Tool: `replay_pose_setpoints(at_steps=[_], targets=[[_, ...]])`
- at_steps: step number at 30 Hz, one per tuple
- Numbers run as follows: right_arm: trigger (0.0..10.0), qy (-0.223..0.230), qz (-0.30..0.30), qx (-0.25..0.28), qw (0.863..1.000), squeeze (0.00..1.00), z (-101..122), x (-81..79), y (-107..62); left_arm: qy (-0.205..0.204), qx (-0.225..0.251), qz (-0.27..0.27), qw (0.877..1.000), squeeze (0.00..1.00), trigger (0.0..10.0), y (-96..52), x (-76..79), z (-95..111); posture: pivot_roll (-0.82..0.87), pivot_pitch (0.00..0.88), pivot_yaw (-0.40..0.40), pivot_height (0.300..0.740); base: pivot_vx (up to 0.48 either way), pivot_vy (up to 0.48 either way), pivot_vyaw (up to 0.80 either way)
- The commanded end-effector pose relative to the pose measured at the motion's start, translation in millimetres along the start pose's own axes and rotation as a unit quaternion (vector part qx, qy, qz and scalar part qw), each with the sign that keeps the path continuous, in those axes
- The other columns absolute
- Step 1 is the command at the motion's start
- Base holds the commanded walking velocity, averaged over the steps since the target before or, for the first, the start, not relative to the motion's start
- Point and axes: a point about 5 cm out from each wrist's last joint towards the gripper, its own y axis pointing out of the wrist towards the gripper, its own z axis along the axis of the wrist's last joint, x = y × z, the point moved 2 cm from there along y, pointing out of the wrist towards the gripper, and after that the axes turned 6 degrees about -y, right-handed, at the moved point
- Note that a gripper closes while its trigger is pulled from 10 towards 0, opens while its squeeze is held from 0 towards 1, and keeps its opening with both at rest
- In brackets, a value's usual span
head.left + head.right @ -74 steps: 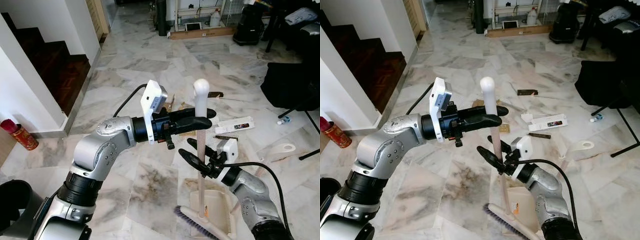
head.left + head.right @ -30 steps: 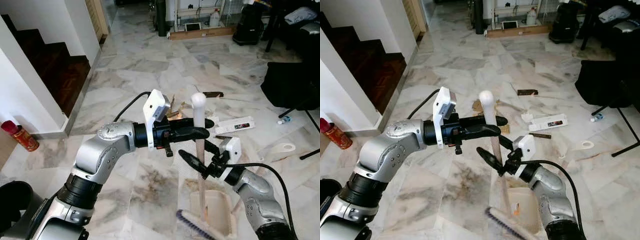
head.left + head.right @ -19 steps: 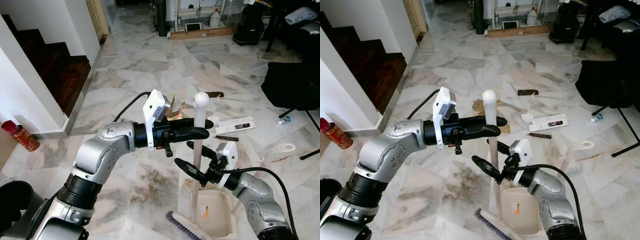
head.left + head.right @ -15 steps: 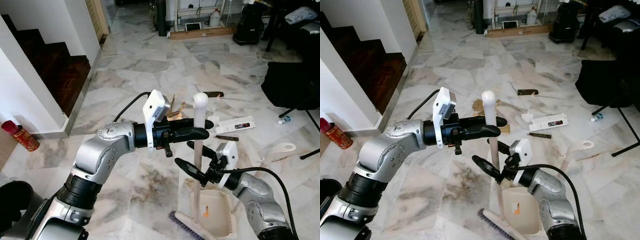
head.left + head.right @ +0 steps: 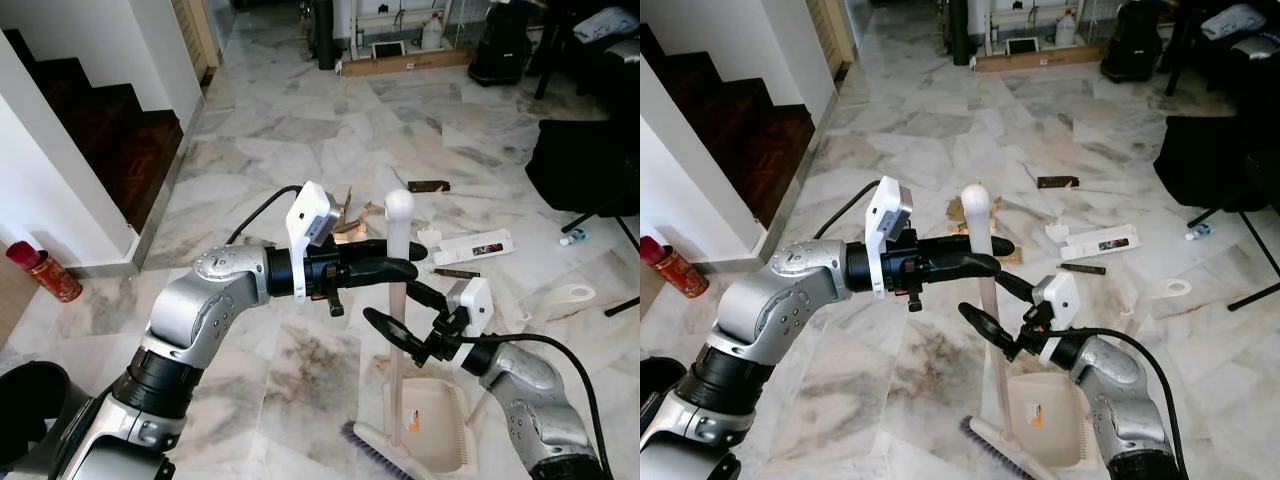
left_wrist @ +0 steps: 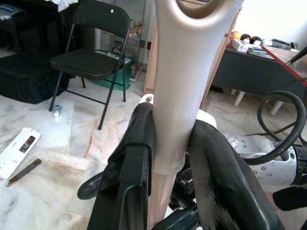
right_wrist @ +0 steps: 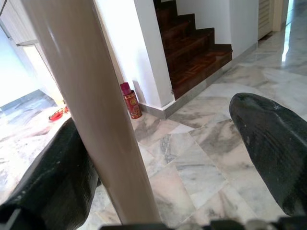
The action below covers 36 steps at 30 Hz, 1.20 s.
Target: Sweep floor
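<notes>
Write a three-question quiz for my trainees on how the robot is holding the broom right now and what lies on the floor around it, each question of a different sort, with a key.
1. True or false: the left gripper is shut on the broom handle just below its rounded top.
2. Multiple choice: the right gripper is (A) clamped tight on the handle, (B) open with the handle between its fingers, (C) holding the dustpan.
3. Fill in: the broom head rests on the floor right beside the beige ____.

Key
1. True
2. B; one finger touches the handle, the other stands apart.
3. dustpan
</notes>
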Motion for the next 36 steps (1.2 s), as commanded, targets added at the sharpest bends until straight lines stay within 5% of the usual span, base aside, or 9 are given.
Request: replay_pose_setpoints(at_steps=[1,3,4,5,6,7,36], targets=[[10.0,-0.004,0.001,0.011,1.000,0.00,5.8,-1.0,0.3,0.007,-0.003,0.003,1.000,0.00,10.0,-3.3,-1.7,-0.2,-0.02,0.025,0.119,0.740,0.000,0.000,0.00],[10.0,-0.003,0.001,0.011,1.000,0.00,5.3,-1.8,0.6,0.008,-0.003,0.003,1.000,0.00,10.0,-3.3,-1.8,0.1,-0.02,0.026,0.121,0.740,0.000,0.000,0.00],[6.4,-0.003,0.001,0.012,1.000,0.00,5.4,-1.8,0.8,0.008,-0.004,0.003,1.000,0.00,10.0,-3.5,-1.8,0.1,-0.02,0.026,0.121,0.740,0.000,0.000,0.00],[6.4,-0.003,0.001,0.012,1.000,0.00,5.5,-1.9,0.8,0.008,-0.004,0.003,1.000,0.00,10.0,-3.6,-1.8,0.1,-0.02,0.026,0.121,0.740,0.000,0.000,0.00],[2.5,-0.002,0.000,0.013,1.000,0.00,5.7,-1.8,0.8,0.008,-0.004,0.003,1.000,0.00,10.0,-3.6,-1.8,0.1,-0.02,0.026,0.120,0.740,0.000,0.000,0.00],[0.0,0.000,0.000,0.015,1.000,0.00,6.1,-1.7,0.9,0.008,-0.004,0.003,1.000,0.00,10.0,-3.6,-1.7,0.0,-0.02,0.026,0.120,0.740,0.000,0.000,0.00],[0.0,-0.001,0.000,0.025,1.000,0.00,11.7,-0.1,1.9,0.009,-0.002,0.008,1.000,0.00,10.0,-4.9,-3.3,0.2,-0.02,0.025,0.122,0.740,0.000,0.000,0.00]])
